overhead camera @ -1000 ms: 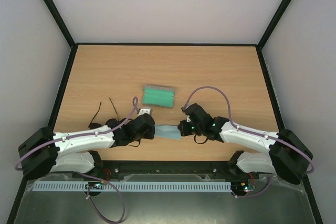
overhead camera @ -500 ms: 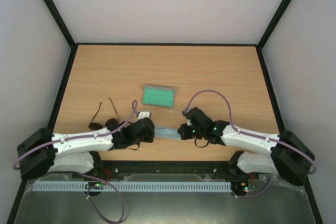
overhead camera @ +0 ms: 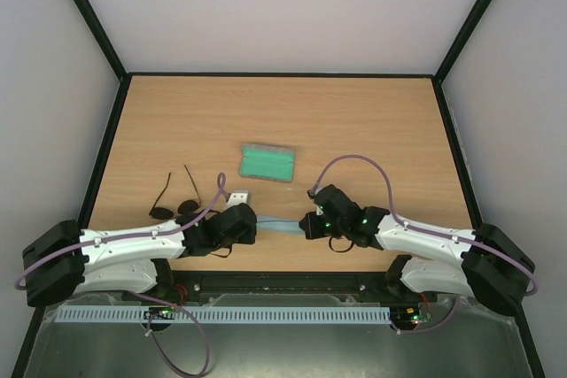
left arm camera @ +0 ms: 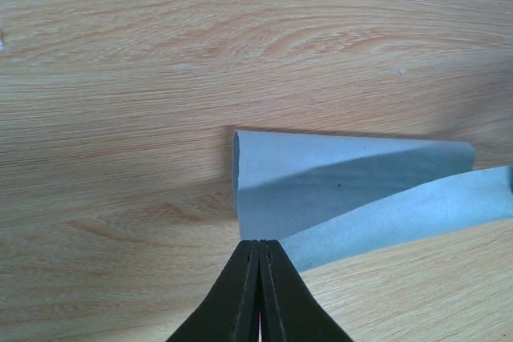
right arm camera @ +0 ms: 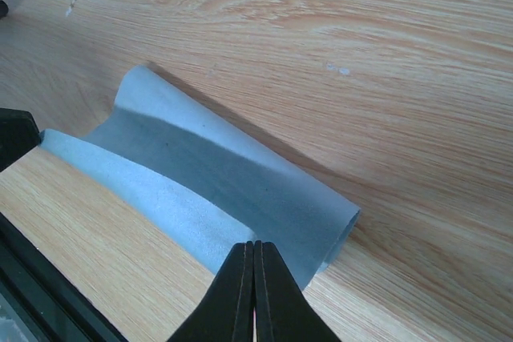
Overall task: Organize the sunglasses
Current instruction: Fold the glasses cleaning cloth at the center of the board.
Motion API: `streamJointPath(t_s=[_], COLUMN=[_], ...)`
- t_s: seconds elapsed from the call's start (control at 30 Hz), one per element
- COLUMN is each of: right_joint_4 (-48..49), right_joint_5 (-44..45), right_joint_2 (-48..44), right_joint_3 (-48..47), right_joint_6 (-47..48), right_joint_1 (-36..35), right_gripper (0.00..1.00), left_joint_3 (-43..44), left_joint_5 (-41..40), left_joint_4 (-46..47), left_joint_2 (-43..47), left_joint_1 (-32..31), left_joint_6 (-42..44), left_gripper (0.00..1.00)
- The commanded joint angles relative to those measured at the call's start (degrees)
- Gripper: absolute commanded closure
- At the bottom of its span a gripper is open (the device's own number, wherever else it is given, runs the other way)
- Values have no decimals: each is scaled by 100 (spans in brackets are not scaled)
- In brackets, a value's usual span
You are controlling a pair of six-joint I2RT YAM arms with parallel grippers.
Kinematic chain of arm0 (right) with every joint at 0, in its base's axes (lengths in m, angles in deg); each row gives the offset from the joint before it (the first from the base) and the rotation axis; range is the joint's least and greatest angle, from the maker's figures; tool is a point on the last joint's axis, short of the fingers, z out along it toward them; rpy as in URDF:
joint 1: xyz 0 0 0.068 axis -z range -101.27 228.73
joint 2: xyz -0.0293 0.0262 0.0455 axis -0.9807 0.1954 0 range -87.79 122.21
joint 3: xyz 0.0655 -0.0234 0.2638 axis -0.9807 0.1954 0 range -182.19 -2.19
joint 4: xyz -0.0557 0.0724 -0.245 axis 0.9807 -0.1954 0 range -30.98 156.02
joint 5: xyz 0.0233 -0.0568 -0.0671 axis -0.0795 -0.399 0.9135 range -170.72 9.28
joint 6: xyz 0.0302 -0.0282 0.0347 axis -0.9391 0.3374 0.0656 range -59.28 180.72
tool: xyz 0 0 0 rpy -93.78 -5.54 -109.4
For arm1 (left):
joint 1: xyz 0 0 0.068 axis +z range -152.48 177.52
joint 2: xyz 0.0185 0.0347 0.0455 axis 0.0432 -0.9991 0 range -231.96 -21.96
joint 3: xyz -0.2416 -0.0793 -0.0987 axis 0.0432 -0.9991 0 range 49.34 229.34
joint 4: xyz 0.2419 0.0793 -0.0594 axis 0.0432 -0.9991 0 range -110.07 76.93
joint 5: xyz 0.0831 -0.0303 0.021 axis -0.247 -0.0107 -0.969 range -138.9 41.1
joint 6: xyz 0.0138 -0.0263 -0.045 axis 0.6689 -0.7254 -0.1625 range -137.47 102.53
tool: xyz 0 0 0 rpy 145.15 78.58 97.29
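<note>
The black sunglasses (overhead camera: 174,200) lie on the table at the left, arms spread toward the back, beside my left arm. A light blue-grey cloth (overhead camera: 279,224) hangs folded between both grippers near the front edge. My left gripper (overhead camera: 256,224) is shut on the cloth's left near corner; in the left wrist view the cloth (left arm camera: 353,198) curls away from the shut gripper (left arm camera: 261,246). My right gripper (overhead camera: 304,224) is shut on the right near corner; in the right wrist view the cloth (right arm camera: 232,174) folds over ahead of the shut gripper (right arm camera: 253,247).
The grey case with green lining (overhead camera: 267,163) lies open at mid-table behind the cloth. A small white tag (overhead camera: 236,196) sits left of centre, fixed to my left wrist. The table's black front rail (overhead camera: 283,281) runs just in front of both grippers.
Both grippers have drawn back toward the front edge with the cloth, and the cloth has folded over into a narrower strip. The sunglasses and case have not moved.
</note>
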Motion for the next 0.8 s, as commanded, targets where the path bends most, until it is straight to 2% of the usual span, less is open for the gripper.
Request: streamJointPath(t_s=[0.0,0.77], right_joint_4=[14,140], right_joint_5=[82,63], right_joint_2=[-185,-69], right_joint_3=[75,161], right_joint_6=[-60,-47], right_joint_1=[-45,-48], right_gripper=[99,99], left_joint_3=[-2,-3], left_joint_5=[-143,-104], left_joint_4=[-181,-3], left_joint_2=[124,-113], left_joint_1=[-42,-236], left_joint_6=[-72,-223], left_gripper=[98,98])
